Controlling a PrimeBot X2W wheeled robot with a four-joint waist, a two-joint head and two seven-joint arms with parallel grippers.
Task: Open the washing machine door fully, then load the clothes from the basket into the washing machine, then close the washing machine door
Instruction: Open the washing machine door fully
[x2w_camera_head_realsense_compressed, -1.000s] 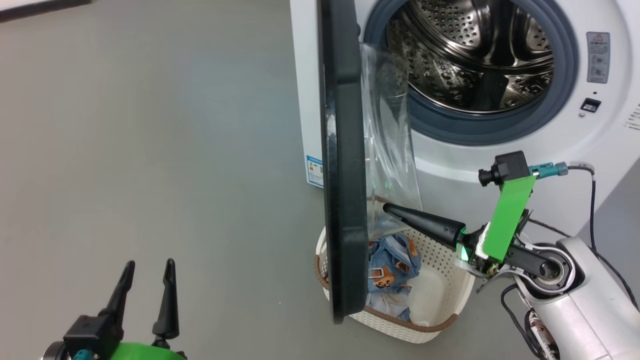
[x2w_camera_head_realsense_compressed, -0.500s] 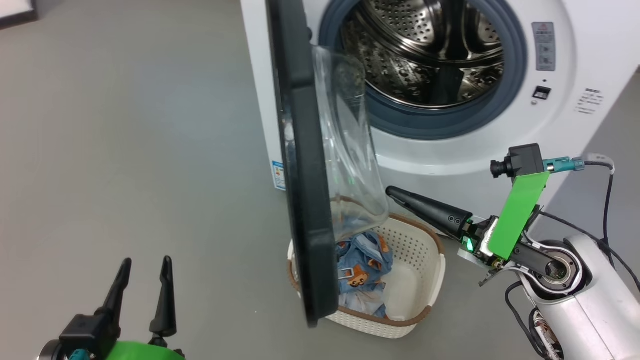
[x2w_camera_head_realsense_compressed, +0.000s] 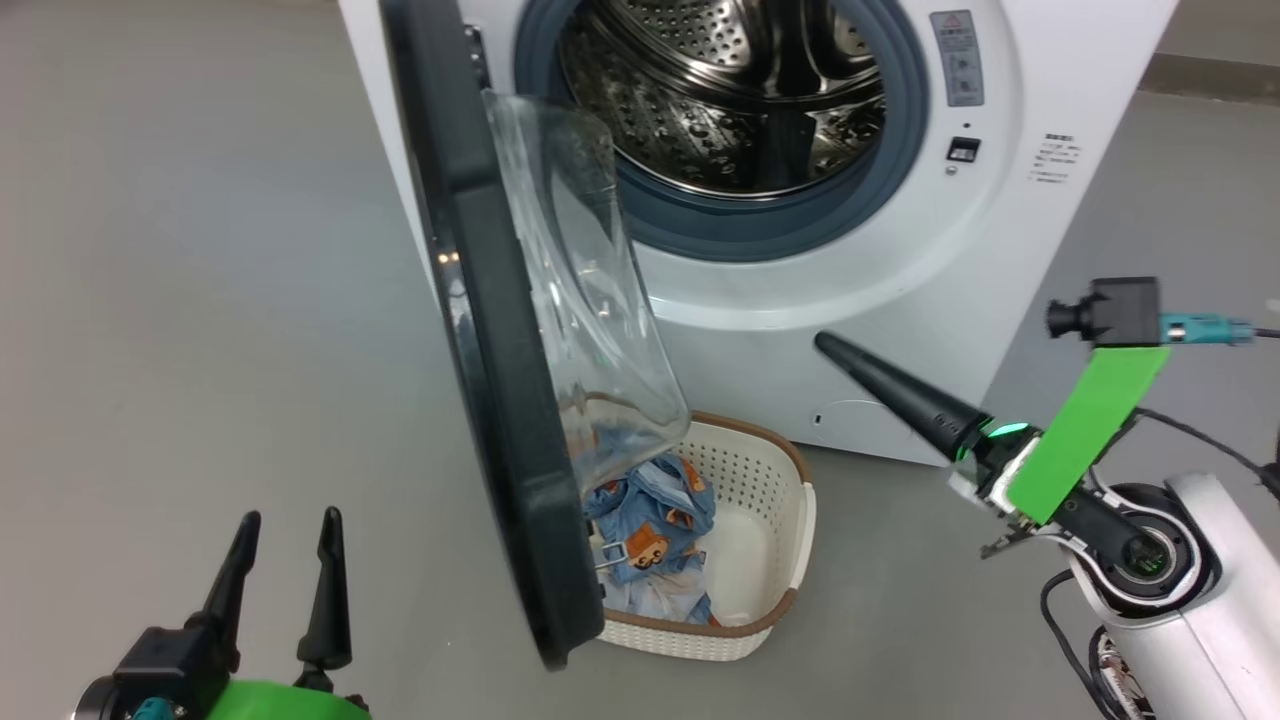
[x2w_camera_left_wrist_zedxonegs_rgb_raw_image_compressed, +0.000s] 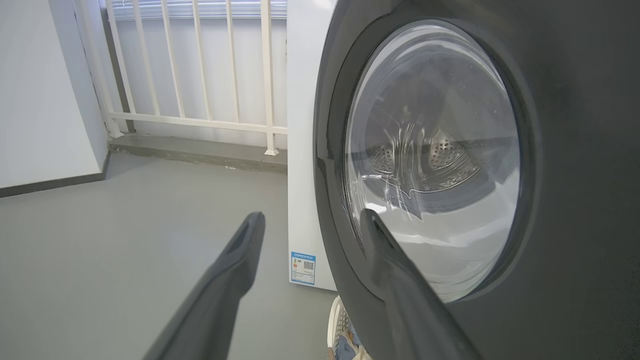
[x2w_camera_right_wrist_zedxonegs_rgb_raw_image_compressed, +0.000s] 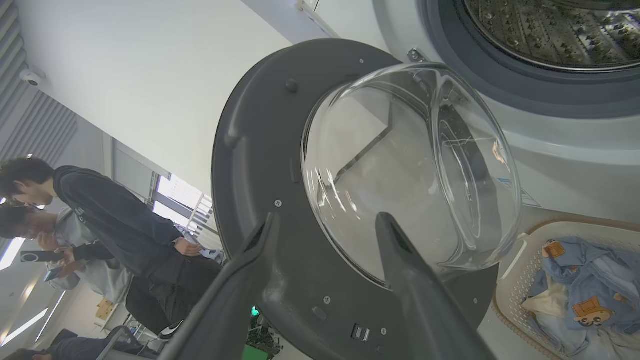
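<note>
Nearest, at 7 o'clock in the head view, the left gripper (x2w_camera_head_realsense_compressed: 290, 515) hangs with its fingers apart and empty, facing the outer side of the washing machine door (x2w_camera_head_realsense_compressed: 500, 400) without touching it. At 4 o'clock the right gripper (x2w_camera_right_wrist_zedxonegs_rgb_raw_image_compressed: 326, 216) also stands spread and holds nothing, aimed toward 10 o'clock at the door's inner face and glass bowl, clear of both. At 6 o'clock the basket (x2w_camera_head_realsense_compressed: 790, 560) sits on the floor just before the washing machine (x2w_camera_head_realsense_compressed: 800, 290), its left part under the door's lower edge, and the clothes (x2w_camera_head_realsense_compressed: 650, 520) lie in it, none lifted. The door stands swung out, about square to the machine's front, so opening looks largely done, though it may swing wider. At 12 o'clock the drum (x2w_camera_head_realsense_compressed: 720, 100) looks bare: loading and closing remain.
</note>
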